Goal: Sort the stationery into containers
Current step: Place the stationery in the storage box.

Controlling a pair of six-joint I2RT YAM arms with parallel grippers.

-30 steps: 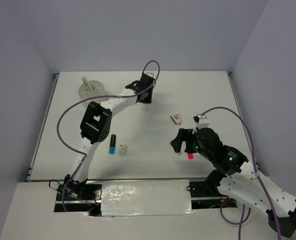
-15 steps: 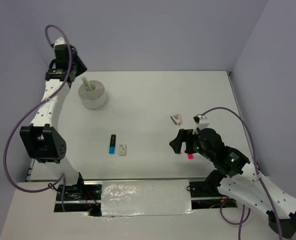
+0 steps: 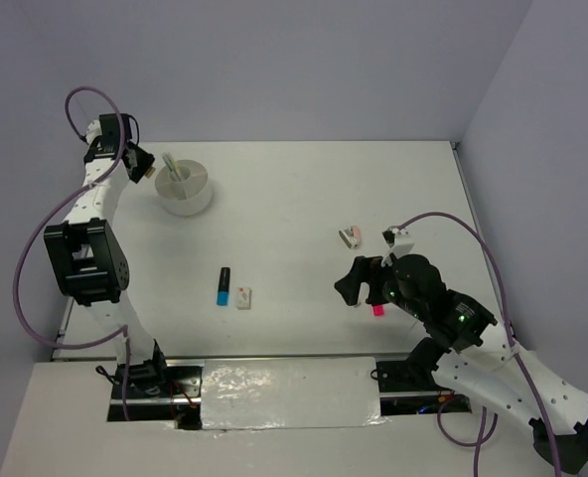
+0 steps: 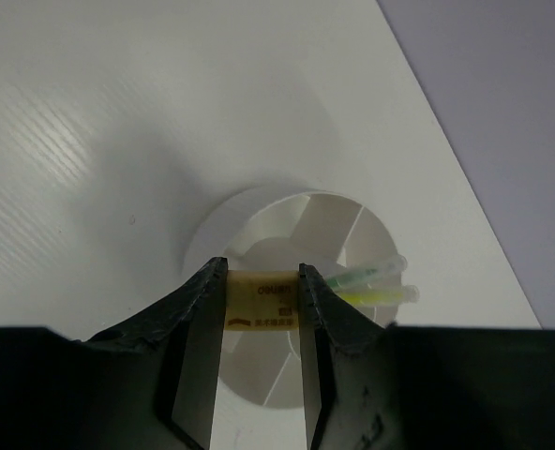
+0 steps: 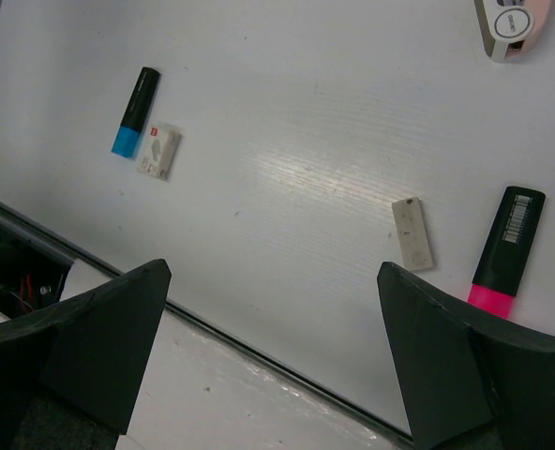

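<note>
The white table (image 3: 304,189) is carrying everything, with both arms reaching out over it. The left arm (image 3: 80,214) is stretching to the far left corner, while the right arm (image 3: 473,338) is bending low over the near right part. The round white cup (image 3: 187,191) is standing near that far left corner, its inner dividers showing from above in the left wrist view. The left gripper (image 4: 262,270) is hanging just beside and over the cup's left edge, and its jaws are clamping a tan eraser (image 4: 263,302) between them; in the wrist view the eraser is showing against the cup's open top. The right gripper (image 5: 273,272) is hovering with its jaws spread wide and nothing between them. The blue-and-black marker (image 5: 135,111) is lying flat on the near left-centre of the table, well apart from the cup. The pink highlighter (image 5: 507,248) is lying beneath the right gripper. A thin yellow-green stick (image 4: 376,296) and a pale pen (image 4: 371,273) are leaning together in one compartment of the cup, their ends passing over the rim. A small pink-and-grey item (image 5: 507,21) is lying beyond the highlighter. The white eraser (image 5: 158,152) is lying just beside the marker's blue end, and the grey eraser (image 5: 414,233) is lying near the highlighter, not touching it.
</note>
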